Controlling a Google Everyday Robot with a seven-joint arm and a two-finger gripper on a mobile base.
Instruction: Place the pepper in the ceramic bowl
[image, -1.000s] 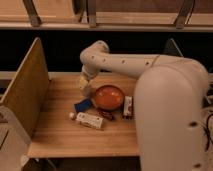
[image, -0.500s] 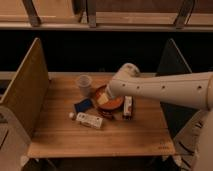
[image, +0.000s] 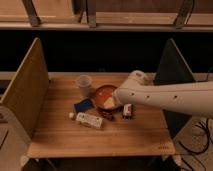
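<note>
The ceramic bowl (image: 101, 93) is round, shallow and orange-red and sits in the middle of the wooden table. The pepper (image: 106, 114) is a small dark reddish lump on the table, just in front of the bowl's near rim. My white arm reaches in from the right. My gripper (image: 111, 102) is at its end, over the right part of the bowl, above and just behind the pepper. A pale yellowish patch shows at the gripper's tip inside the bowl. I cannot tell what it is.
A translucent plastic cup (image: 84, 84) stands left of the bowl. A blue flat item (image: 83, 105) and a white bottle (image: 89, 120) lie at the front left. A white-and-dark packet (image: 128, 111) lies right of the pepper. Wooden side panels (image: 26, 90) flank the table.
The arm has swung from the back left, near the cup, round to the right side. Its end has moved over the bowl's right part. The objects on the table have stayed put.
</note>
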